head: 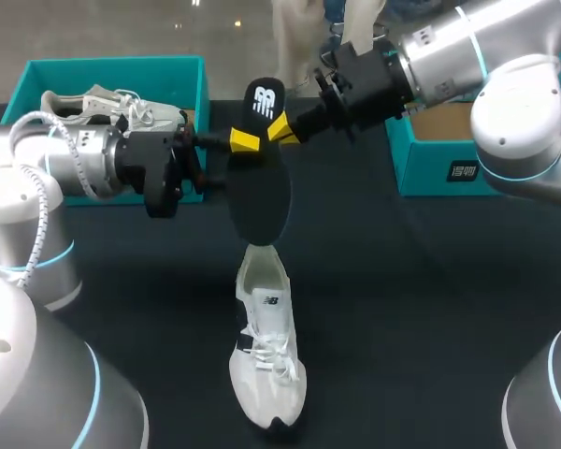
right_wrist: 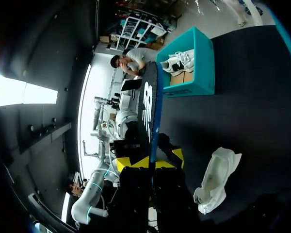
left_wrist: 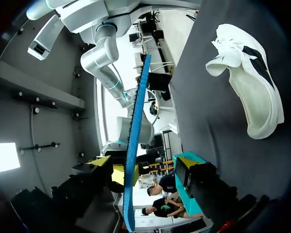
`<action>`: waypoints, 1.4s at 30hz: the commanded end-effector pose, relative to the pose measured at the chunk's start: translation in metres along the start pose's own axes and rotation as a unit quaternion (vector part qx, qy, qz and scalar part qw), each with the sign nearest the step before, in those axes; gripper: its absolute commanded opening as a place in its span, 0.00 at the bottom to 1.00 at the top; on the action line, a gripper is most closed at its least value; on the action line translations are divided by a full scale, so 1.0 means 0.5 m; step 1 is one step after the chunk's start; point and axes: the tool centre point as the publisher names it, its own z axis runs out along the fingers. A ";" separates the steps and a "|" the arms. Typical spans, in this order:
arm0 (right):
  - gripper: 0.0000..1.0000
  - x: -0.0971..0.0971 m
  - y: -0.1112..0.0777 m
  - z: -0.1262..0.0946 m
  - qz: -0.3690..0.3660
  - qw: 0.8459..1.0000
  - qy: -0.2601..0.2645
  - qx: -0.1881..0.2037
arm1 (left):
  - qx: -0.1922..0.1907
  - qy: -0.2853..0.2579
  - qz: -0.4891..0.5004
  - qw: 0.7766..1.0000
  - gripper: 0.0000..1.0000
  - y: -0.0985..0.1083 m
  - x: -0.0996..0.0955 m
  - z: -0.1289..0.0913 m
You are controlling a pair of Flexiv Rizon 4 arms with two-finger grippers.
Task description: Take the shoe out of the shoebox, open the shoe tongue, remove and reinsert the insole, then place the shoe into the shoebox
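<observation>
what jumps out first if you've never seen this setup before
A black insole hangs in mid-air over the middle of the table. The right gripper pinches it near its upper end, and the left gripper is open around it. Right below sits a white sneaker, and a teal shoebox at the far left holds a second sneaker.
</observation>
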 end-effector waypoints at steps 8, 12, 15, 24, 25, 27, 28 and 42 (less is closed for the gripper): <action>0.00 -0.008 0.003 0.009 0.005 1.000 0.009 -0.002 | 0.000 -0.007 0.004 1.000 0.00 -0.012 -0.003 -0.002; 0.00 -0.013 0.000 0.009 0.008 1.000 0.010 -0.003 | 0.001 -0.005 0.004 1.000 0.00 -0.014 -0.003 -0.005; 0.50 -0.016 -0.001 0.006 0.014 1.000 0.006 -0.011 | -0.001 -0.003 0.004 1.000 0.00 -0.012 -0.002 -0.009; 1.00 0.013 -0.004 -0.081 -0.012 0.996 -0.056 -0.068 | 0.001 0.011 -0.002 1.000 0.00 -0.001 0.015 -0.015; 1.00 0.021 -0.003 -0.097 -0.021 0.994 -0.069 -0.078 | 0.002 0.014 -0.004 1.000 0.00 0.001 0.018 -0.015; 1.00 0.044 -0.005 -0.129 -0.040 0.990 -0.089 -0.099 | 0.003 0.018 -0.009 1.000 0.00 0.005 0.025 -0.014; 1.00 0.060 -0.006 -0.151 -0.055 0.987 -0.100 -0.117 | 0.004 0.020 -0.012 1.000 0.00 0.006 0.030 -0.013; 1.00 0.180 0.001 -0.245 -0.147 0.933 -0.314 -0.095 | 0.003 0.036 -0.046 0.998 0.00 0.008 0.064 0.007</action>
